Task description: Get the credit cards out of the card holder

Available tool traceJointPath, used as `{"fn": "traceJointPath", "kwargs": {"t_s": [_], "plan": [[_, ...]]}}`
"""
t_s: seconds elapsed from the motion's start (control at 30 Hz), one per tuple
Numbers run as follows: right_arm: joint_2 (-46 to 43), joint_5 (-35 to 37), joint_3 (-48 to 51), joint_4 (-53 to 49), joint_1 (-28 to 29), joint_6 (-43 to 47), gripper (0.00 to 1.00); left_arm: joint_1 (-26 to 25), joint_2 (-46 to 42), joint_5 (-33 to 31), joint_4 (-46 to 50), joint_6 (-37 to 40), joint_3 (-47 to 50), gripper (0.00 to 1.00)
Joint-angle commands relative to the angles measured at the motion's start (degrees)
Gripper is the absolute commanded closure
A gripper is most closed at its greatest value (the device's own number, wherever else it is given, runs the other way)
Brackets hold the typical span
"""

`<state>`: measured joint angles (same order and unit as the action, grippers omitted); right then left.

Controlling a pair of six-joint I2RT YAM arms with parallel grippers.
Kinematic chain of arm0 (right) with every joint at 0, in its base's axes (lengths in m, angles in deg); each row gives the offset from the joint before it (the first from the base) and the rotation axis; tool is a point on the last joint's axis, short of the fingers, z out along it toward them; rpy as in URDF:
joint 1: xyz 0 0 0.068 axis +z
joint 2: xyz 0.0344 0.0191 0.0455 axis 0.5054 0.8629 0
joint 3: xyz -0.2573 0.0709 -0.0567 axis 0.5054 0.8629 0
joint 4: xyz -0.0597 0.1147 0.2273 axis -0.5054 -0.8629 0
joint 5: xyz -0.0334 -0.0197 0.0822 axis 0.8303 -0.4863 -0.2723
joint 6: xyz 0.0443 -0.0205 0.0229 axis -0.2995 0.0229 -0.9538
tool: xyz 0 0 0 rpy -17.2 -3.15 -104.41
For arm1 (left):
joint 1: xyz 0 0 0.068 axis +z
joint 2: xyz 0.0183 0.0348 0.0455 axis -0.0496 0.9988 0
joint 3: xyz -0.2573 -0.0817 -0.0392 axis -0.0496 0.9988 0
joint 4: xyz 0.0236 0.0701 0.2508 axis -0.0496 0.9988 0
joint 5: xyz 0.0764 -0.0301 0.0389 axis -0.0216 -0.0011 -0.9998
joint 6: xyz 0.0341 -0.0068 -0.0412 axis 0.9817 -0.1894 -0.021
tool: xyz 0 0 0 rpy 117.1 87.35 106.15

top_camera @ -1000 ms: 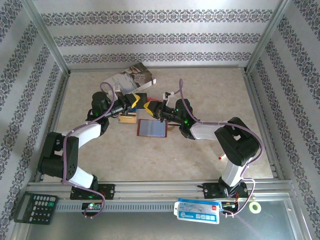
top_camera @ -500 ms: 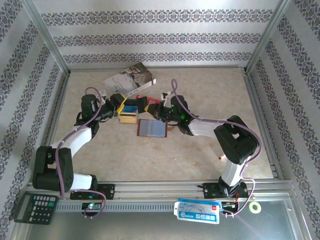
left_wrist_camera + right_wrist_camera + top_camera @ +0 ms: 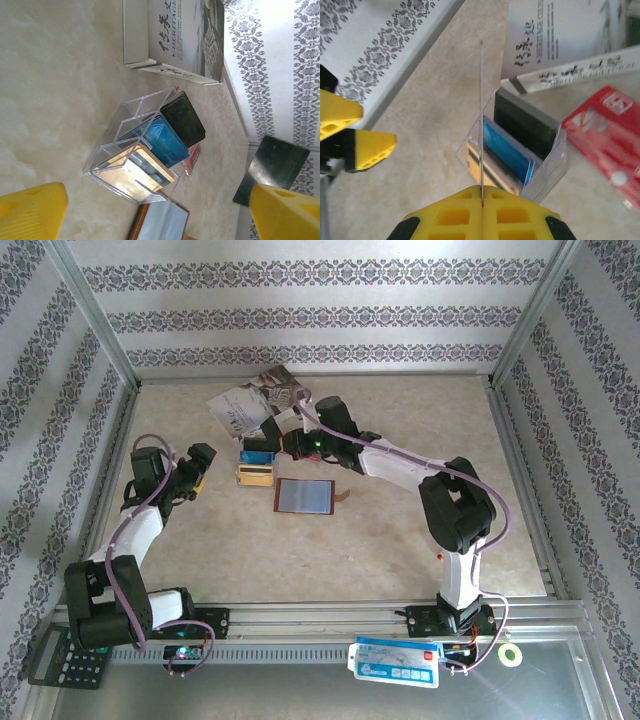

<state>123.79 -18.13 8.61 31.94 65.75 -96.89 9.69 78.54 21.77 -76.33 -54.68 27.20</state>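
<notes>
While tan, blue and black credit cards stand in the clear acrylic card holder, the right gripper just beside it pinches a thin card edge-on. Well left of the holder, the left gripper gapes wide. Behind the holder lies a booklet, and in front an opened brown wallet, all on a beige marbled tabletop walled by patterned wallpaper.

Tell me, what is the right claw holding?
A thin card, black on its face, pinched at its near end in the shut right gripper.
</notes>
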Motion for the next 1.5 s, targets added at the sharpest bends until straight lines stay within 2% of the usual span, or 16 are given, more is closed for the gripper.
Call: {"fn": "traceJointPath", "kwargs": {"t_s": [0.0,0.23,0.5,0.6,1.23,1.47], "plan": [[3.09,2.20,-5.43,-7.04,0.14,14.27,1.00,1.09,-1.74,0.07,2.99,3.60,0.44,0.02],[8.82,2.09,-16.54,-14.57,0.37,26.93,1.00,1.26,-2.07,2.13,2.72,4.76,0.51,0.00],[13.01,3.31,-21.66,-18.44,1.87,44.09,1.00,1.26,-1.47,2.70,2.81,5.01,0.42,0.00],[14.43,3.48,-24.03,-19.96,2.23,48.03,1.00,1.26,-1.36,3.02,2.51,4.83,0.47,0.00],[19.47,7.67,-28.79,-21.23,2.38,53.14,1.00,1.32,-0.35,4.63,1.82,4.91,0.54,0.00],[19.14,8.83,-28.40,-21.00,2.43,53.43,0.84,1.30,-0.21,4.72,1.91,5.18,0.25,0.00]]}}
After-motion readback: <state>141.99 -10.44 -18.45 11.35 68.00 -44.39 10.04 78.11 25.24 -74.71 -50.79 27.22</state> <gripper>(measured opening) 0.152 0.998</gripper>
